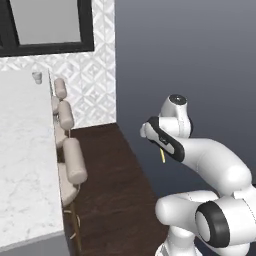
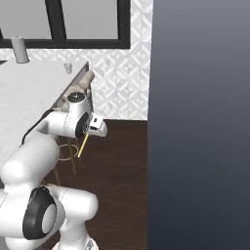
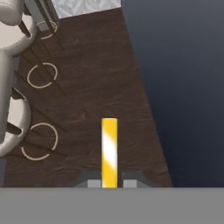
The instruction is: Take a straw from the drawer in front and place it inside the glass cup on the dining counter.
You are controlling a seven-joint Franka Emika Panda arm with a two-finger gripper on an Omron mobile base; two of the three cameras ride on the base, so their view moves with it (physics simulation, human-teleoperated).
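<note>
My gripper [image 3: 109, 183] is shut on the straw [image 3: 109, 148], a pale-yellow stick that points down toward the dark wood floor. From the side, the straw [image 1: 162, 155] hangs below the gripper [image 1: 160, 148], well right of the dining counter [image 1: 22, 165]. The glass cup [image 1: 36, 76] stands at the counter's far end, near the corner, far from the hand. In the right base view the straw [image 2: 82, 145] slants down from the gripper [image 2: 89, 134], and the glass cup [image 2: 68, 67] sits beyond on the dining counter [image 2: 29, 93]. The drawer is out of view.
Round beige stools [image 1: 74, 160] line the counter's edge between my arm and the slab. A paper towel roll [image 2: 19, 49] stands at the counter's far back. A dark blue-grey wall [image 1: 200, 60] rises on the right. Dark wood floor [image 3: 96, 87] lies below the hand.
</note>
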